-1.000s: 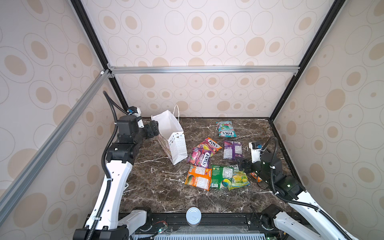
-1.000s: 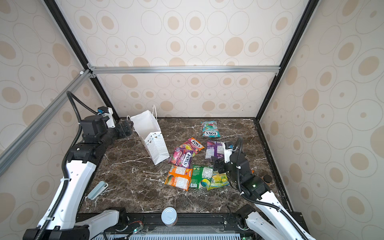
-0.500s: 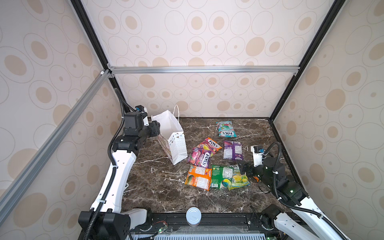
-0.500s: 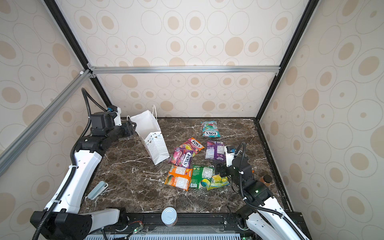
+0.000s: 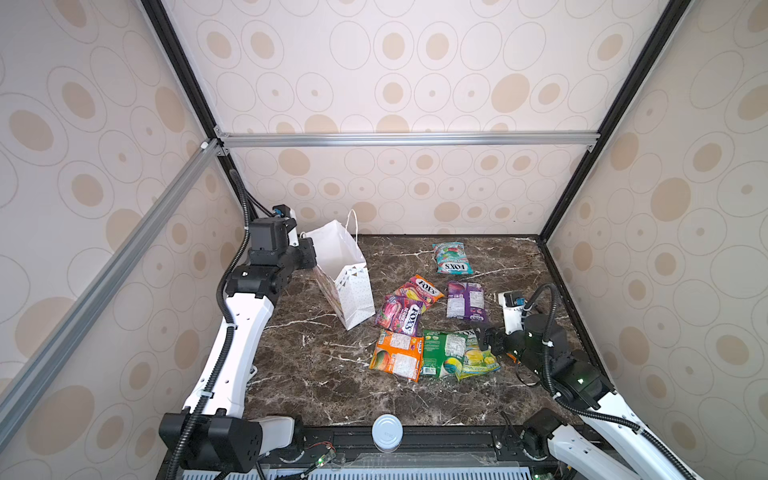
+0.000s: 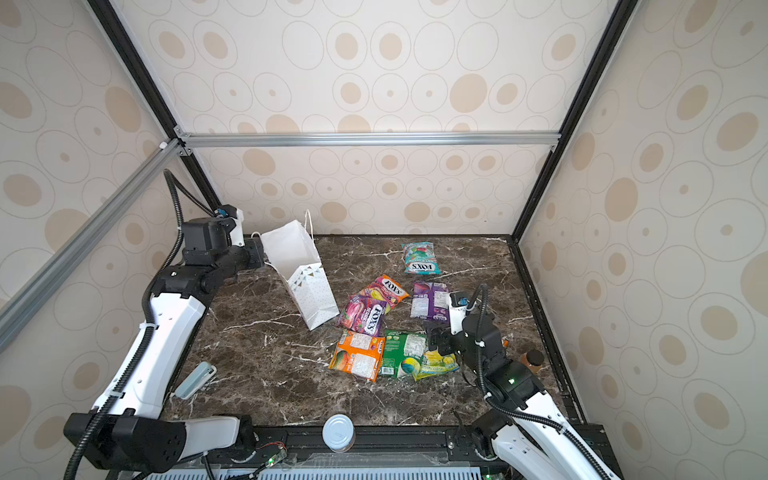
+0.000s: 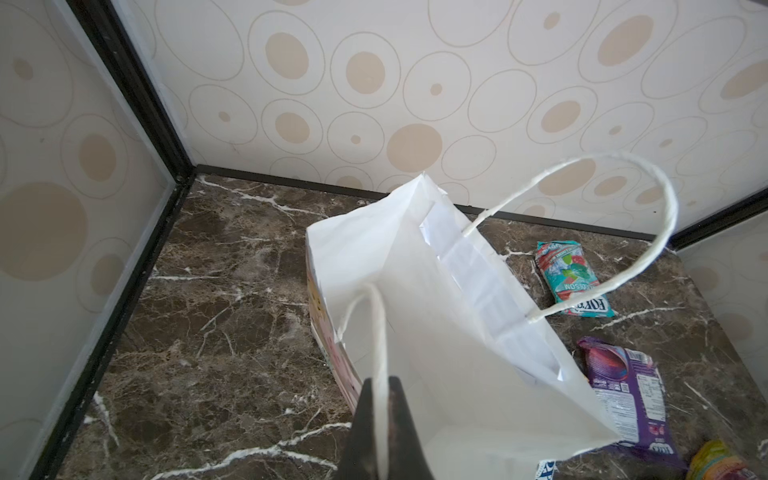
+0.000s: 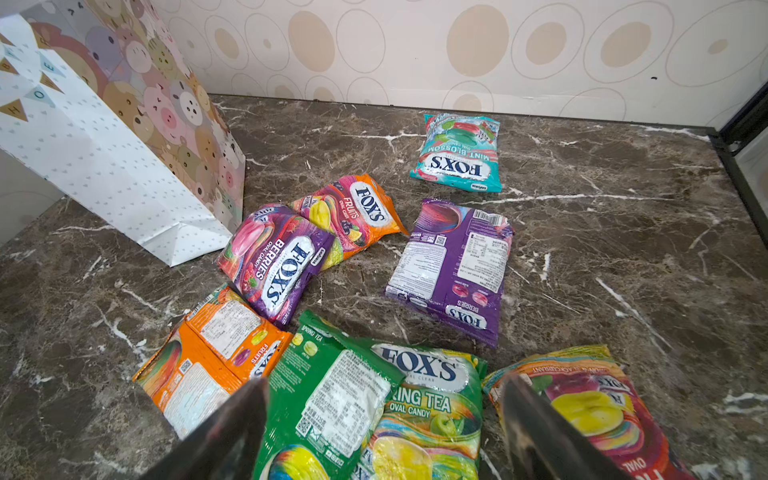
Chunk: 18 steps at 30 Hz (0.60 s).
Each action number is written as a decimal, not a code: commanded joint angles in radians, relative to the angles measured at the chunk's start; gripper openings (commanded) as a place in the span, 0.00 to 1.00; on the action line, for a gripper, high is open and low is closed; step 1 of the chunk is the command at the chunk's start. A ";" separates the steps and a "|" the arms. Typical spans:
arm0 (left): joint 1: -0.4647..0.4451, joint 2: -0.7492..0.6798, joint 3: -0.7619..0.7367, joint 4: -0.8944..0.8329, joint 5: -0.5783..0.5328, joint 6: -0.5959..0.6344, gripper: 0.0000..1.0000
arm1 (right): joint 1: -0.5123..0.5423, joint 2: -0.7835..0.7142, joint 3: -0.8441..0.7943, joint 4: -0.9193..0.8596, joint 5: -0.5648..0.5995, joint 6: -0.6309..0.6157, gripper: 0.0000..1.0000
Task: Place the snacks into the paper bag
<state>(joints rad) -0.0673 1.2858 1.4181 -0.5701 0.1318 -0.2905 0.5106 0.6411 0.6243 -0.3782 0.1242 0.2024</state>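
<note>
The left pincer [image 7: 380,381] is clamped on one white cord handle [image 7: 379,332] of the tall white paper gift bag [image 5: 347,286]. The bag stands tilted near the table's far left corner with its mouth open. The right pincer [image 8: 384,384] hangs wide apart high above the green glossy candy packet [image 8: 345,399], toward the table's right edge, gripping nothing. Beside that packet lie an orange packet [image 5: 397,355] and a yellow-and-red packet [image 8: 590,411]. A magenta berry packet [image 5: 401,316] overlaps an orange fruit packet [image 5: 420,289] just beside the bag's foot. A purple packet [image 5: 466,301] lies nearer the right edge, and a teal packet [image 5: 452,258] lies near the far edge of the dark marbled table [image 5: 332,386].
</note>
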 commanded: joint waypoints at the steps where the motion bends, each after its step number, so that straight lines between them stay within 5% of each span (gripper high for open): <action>1: -0.004 -0.009 0.041 -0.019 0.020 0.026 0.00 | 0.006 0.006 0.026 -0.028 -0.015 0.011 0.90; 8: -0.005 -0.050 0.005 -0.007 0.115 0.077 0.00 | 0.005 0.011 0.023 -0.011 -0.029 0.013 0.89; 18: 0.000 -0.098 -0.047 -0.017 0.403 0.156 0.00 | 0.008 0.040 0.056 0.004 -0.060 -0.008 0.88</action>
<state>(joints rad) -0.0673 1.2087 1.3853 -0.5728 0.4217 -0.1909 0.5106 0.6769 0.6434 -0.3805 0.0807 0.2008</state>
